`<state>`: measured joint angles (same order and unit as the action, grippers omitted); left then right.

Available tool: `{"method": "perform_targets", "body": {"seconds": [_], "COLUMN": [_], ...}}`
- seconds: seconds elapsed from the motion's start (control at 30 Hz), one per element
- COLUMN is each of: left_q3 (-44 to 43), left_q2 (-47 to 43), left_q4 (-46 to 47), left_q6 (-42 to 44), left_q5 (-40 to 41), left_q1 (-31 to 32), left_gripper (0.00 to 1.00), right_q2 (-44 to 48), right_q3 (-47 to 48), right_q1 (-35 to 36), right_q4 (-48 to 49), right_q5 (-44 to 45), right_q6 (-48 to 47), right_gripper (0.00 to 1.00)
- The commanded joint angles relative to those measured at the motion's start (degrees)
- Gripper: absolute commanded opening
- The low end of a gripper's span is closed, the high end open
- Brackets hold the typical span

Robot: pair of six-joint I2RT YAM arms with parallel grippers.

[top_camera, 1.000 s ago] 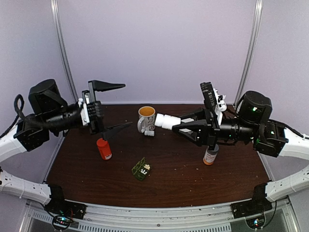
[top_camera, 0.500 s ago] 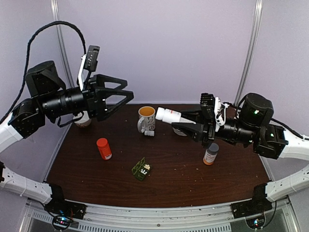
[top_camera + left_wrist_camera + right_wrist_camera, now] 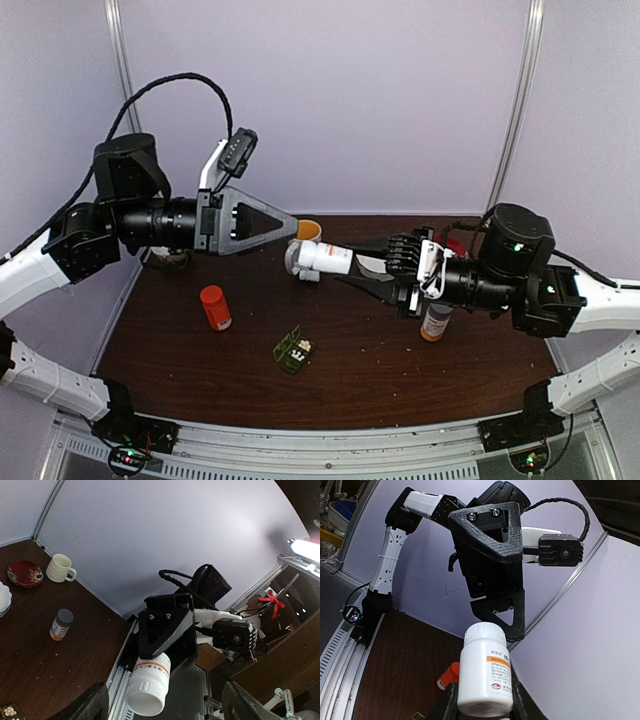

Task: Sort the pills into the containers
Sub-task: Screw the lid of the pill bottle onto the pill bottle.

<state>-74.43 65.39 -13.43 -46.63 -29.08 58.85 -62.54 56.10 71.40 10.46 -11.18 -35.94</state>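
Two claws, one bottle between them, held in mid-air over the middle of the bench. Right claw [image 3: 358, 270] pinches the white plastic pill bottle with the orange-striped label [image 3: 325, 258] by its body, lying sideways with the cap end towards the left arm. My read: it's presented that way so the other side can take the cap and twist it off. Left claw [image 3: 288, 223] is spread wide. In its wrist view the fingers stand either side of the cap and touch nothing.

Task's thing: the small dark green rectangular plastic pill box [image 3: 292, 350] sits on the bench near the near edge, about mid-width, well apart from both claws. Lid is up and a few pale pills show inside. Looks parked open to receive the pour.

Count:
- 3 bottles: the white one, an orange-red plastic bottle with matching cap [image 3: 213, 307] towards the left edge, and a small amber bottle with grey cap [image 3: 435, 322] towards the right edge
- 2 mugs: a cream one and a patterned one with an orange inside
- 2 bowls: a red patterned bowl [image 3: 22, 573] and a white bowl [image 3: 3, 597], only partly in frame
- 1 pill box
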Motion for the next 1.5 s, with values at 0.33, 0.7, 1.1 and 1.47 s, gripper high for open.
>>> {"method": "perform_targets", "body": {"seconds": [0.33,0.7,1.1,1.47], "left_q3": [1.22,1.59,2.74,3.11], "left_q2": [1.54,1.91,0.55,0.46], "left_q4": [2.11,2.04,2.78,3.29], "left_q6": [-4.05,-4.26,-4.91,-5.16], "left_q5": [-4.94,-6.06,-4.79,-4.88], "left_q1": [-0.36,-0.34,-0.86,-0.9], "left_gripper": [0.88,0.69,0.66,0.64], "right_q2": [-1.18,-1.51,0.08,-0.93], "right_q3": [2.95,2.38,0.61,1.23], "right_q1": [0.69,0.74,0.77,0.76], "right_q4": [2.43,3.16,2.21,1.22], "right_q5": [2.85,3.0,2.74,2.41], "right_q6": [-1.13,-0.97,-0.31,-0.51], "right_gripper": [0.0,0.0,0.0,0.0]}}
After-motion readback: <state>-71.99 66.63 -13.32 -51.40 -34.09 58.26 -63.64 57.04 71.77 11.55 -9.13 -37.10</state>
